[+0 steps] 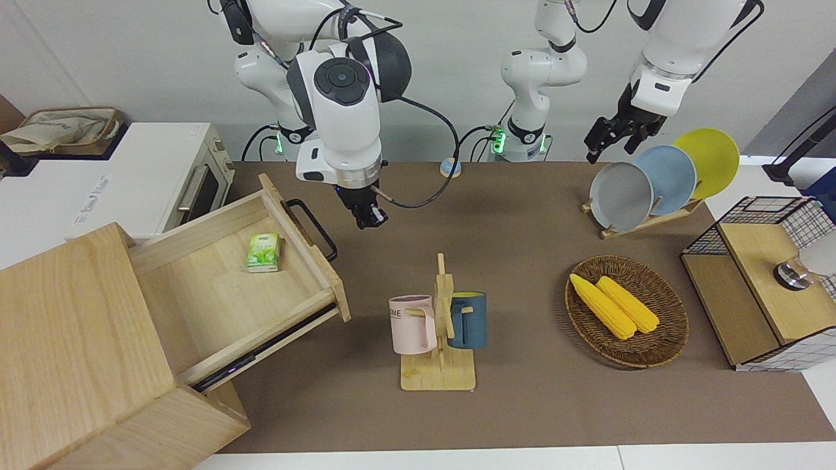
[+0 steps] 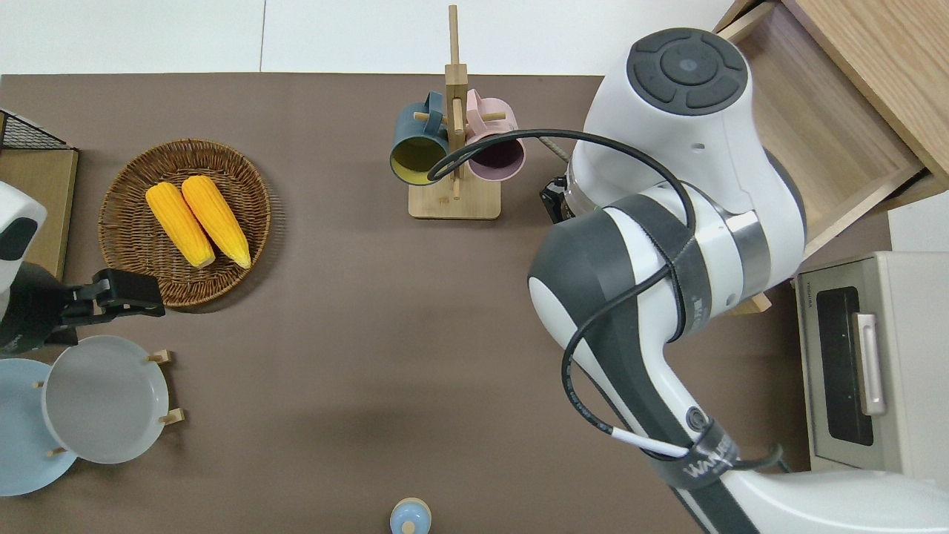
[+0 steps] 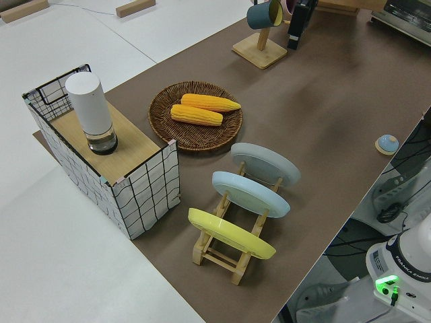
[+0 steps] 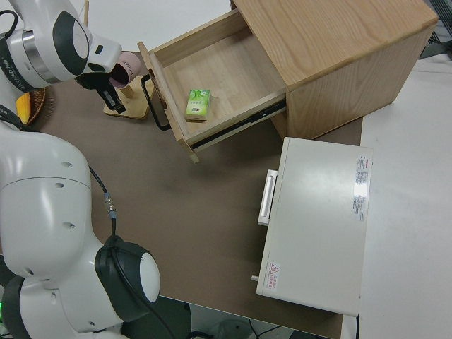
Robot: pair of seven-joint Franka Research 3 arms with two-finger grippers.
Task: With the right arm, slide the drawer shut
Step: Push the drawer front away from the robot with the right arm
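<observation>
With the drawer (image 1: 241, 261) standing wide open at the right arm's end of the surface, the right end effector (image 1: 368, 217), fingers seemingly together, should meet its front panel squarely beside the handle (image 1: 313, 228) and push straight in.

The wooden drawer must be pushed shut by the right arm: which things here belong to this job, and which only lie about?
Belonging to the job:
- wide light-wood drawer with black loop handle, open
- right gripper

Only lying about:
- green packet in the drawer
- wooden mug rack
- wicker basket with corn
- white toaster oven
</observation>
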